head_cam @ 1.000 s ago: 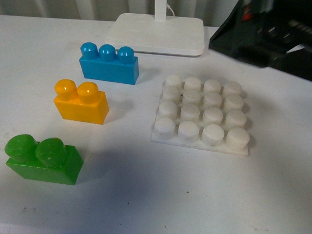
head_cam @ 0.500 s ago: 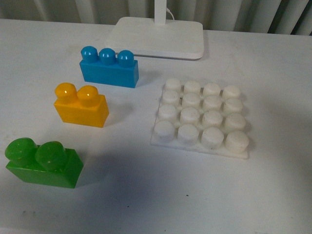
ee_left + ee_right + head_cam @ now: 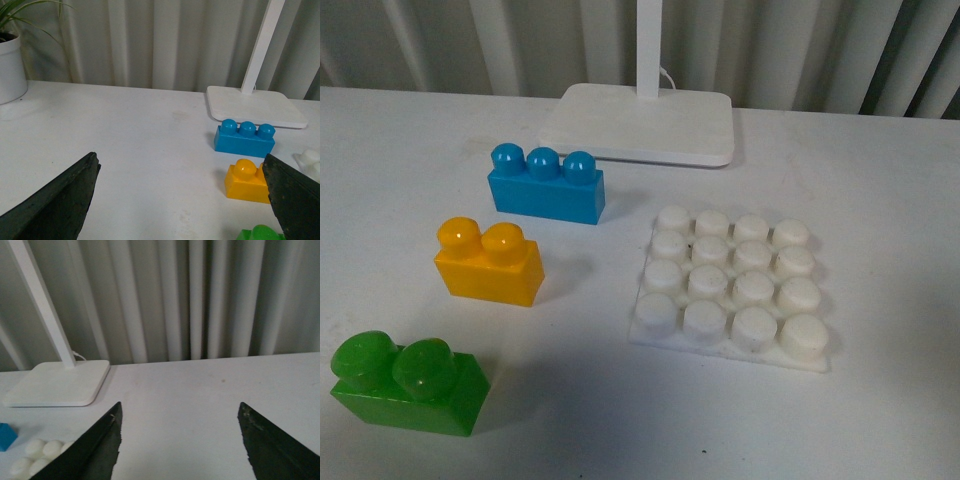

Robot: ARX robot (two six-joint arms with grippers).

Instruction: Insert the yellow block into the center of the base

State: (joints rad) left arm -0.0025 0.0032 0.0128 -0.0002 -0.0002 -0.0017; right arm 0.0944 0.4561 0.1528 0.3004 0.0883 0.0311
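Now, left gripper [image 3: 179,159] spread wide, nothing between the fingers; right gripper [image 3: 180,407] likewise agape and empty. I see the yellow block [image 3: 488,262] upright on the table [image 3: 880,200], ahead of the left gripper, untouched. It sits between blue brick [image 3: 546,188] and green brick [image 3: 408,384], apart from the base [image 3: 732,287]

Left gripper [image 3: 179,157]: two dark fingers [image 3: 55,200] fill the lower corners of the left wrist picture, tips set wide apart. Right gripper [image 3: 180,405]: dark fingers [image 3: 95,450] in the lower corners of the right wrist picture, also spread wide, tips pointing up-frame.
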